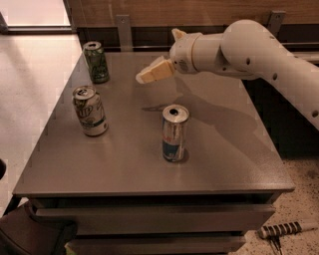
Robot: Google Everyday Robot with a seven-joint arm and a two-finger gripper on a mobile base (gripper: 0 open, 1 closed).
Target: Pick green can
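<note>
From my end it looks like an office or lab: a grey counter (124, 164) over drawer fronts (149, 217), a wood-panelled wall (149, 10) behind its far edge and a speckled floor (299, 199) by its right edge. My gripper (162, 57) hovers near the far edge, jaws apart.

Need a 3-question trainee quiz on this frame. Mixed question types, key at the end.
1. True or false: the gripper is holding the green can.
2. Which can stands nearest the front edge of the table? A) green can B) white can C) silver-and-blue can
3. How many cans stand upright on the table?

Key
1. False. The gripper hangs above the far part of the table, apart from the green can and touching nothing.
2. C.
3. Three.
</note>
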